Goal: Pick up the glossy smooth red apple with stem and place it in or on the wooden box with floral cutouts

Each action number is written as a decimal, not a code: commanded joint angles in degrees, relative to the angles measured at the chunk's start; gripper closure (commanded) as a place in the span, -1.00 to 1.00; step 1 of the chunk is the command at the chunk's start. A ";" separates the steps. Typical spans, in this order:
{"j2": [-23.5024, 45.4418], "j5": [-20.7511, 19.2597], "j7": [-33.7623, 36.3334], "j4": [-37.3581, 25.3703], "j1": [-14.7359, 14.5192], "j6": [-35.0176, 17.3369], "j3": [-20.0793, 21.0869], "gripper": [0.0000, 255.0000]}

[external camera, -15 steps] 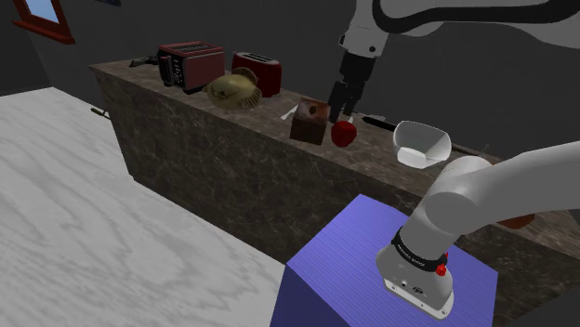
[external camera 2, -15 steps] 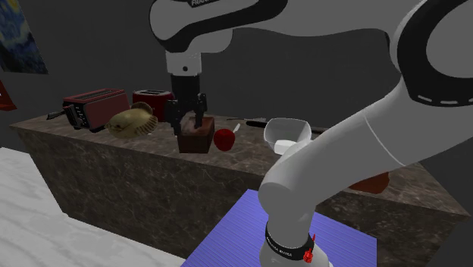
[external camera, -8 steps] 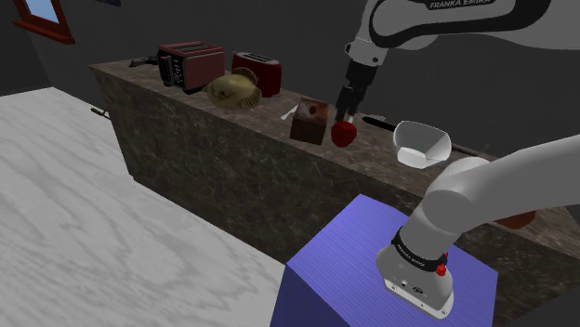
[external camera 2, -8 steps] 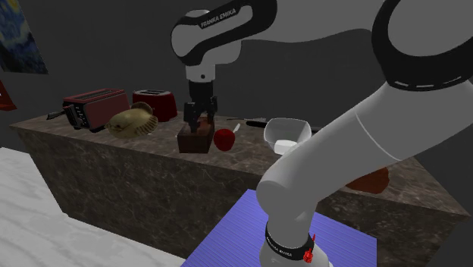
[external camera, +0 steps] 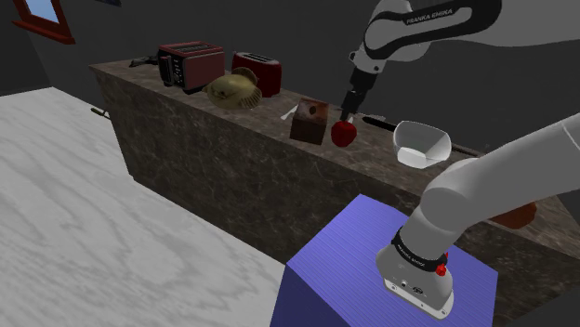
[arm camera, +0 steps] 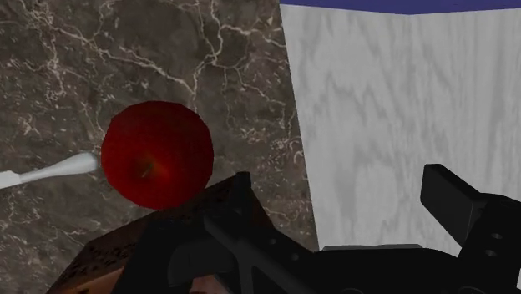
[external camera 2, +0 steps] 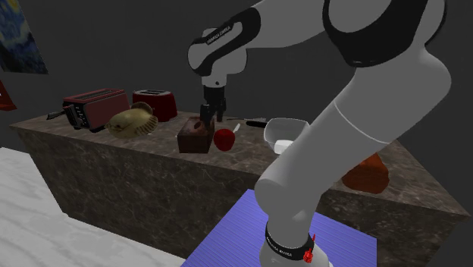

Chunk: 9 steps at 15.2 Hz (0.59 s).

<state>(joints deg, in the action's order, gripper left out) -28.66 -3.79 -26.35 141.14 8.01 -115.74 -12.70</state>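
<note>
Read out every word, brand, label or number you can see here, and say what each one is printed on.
"FRANKA EMIKA": white letters on the white robot arm's dark joint.
Black band around the arm's base: white print, too small to read.
No other text can be read.

In the wrist view you are losing most of the wooden box (arm camera: 100, 263): one black finger (arm camera: 238, 213) is covering it and the picture's edge is cutting it off. The white utensil (arm camera: 50, 171) beside the apple (arm camera: 156, 154) is running out of frame. In the shoulder view the arm is hiding part of a reddish-brown object (external camera: 518, 216), leaving too little for you to name.
</note>
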 commanded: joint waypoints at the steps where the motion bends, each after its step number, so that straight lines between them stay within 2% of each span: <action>1: 2.41 -0.51 -2.85 -1.04 0.54 -2.07 -2.02 -1.00; 5: 8.88 -0.17 -8.81 -4.51 1.09 -6.28 -6.19 -1.00; 9: 16.06 1.97 -15.34 -9.15 1.26 -9.81 -10.16 -1.00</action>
<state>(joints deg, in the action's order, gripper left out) -15.12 -2.71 -39.98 133.47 9.44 -124.26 -21.92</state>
